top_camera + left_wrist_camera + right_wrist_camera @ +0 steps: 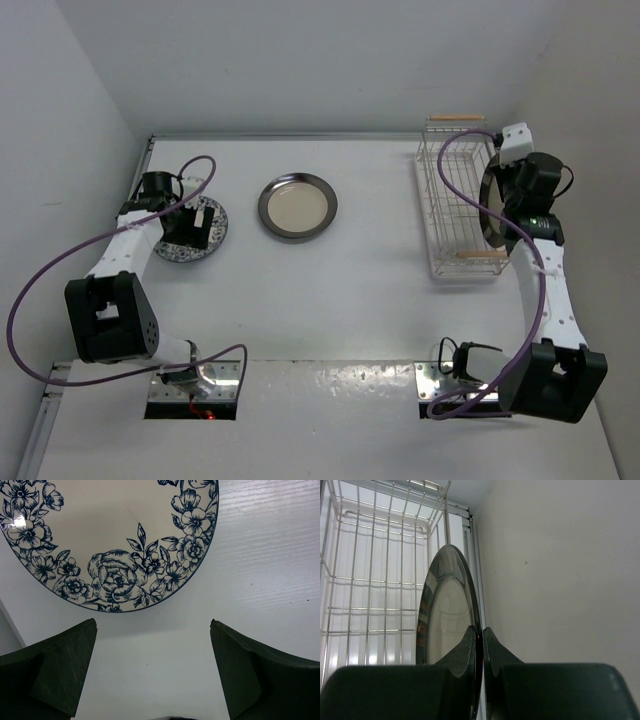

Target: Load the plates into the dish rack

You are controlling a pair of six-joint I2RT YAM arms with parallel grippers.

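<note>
The white-and-blue floral plate (pixel 185 250) lies flat at the left of the table. My left gripper (pixel 194 224) hovers over it, open and empty; in the left wrist view the plate (pixel 115 540) lies just beyond the gripper (pixel 152 625). A dark-rimmed cream-centred plate (pixel 297 207) lies flat mid-table. My right gripper (pixel 503 197) is shut on the rim of a dark-rimmed plate (pixel 487 226) with pale rim streaks, held on edge at the right side of the white wire dish rack (pixel 450 215). The right wrist view shows the gripper (pixel 481 631), the plate (pixel 445 610) and the rack (pixel 370 580).
The rack has wooden bar handles at its far end (pixel 455 119) and near end (pixel 480 256). White walls close in the table at the back and at both sides; the right wall (pixel 560 555) is close beside the held plate.
</note>
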